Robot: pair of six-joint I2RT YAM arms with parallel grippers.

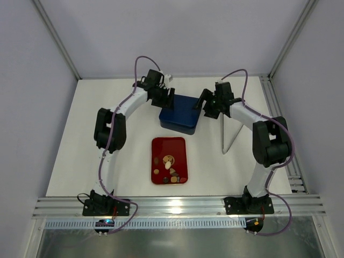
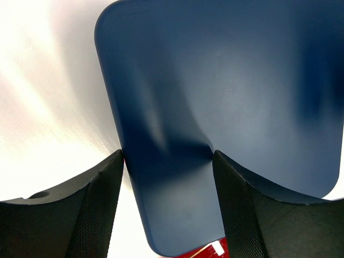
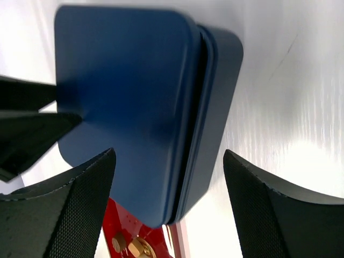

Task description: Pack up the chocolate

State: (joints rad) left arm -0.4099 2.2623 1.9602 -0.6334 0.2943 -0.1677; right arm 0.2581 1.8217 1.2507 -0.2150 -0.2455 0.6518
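Several small chocolate pieces (image 1: 171,169), dark brown, tan and cream, lie in the near half of a flat red tray (image 1: 161,148). Behind the tray stands the dark blue box (image 1: 180,114) with its lid on. My left gripper (image 1: 167,99) is open at the box's left edge; in the left wrist view the lid (image 2: 215,80) fills the space between its fingers (image 2: 102,215). My right gripper (image 1: 205,105) is open at the box's right edge, straddling the seam of lid and base (image 3: 193,134). Gold-toned pieces (image 3: 131,247) show below.
A thin metal V-shaped tool (image 1: 228,134) lies on the white table right of the box. The red tray's edge shows in the left wrist view (image 2: 207,250) and the right wrist view (image 3: 121,226). Aluminium rails (image 1: 177,207) run along the near edge.
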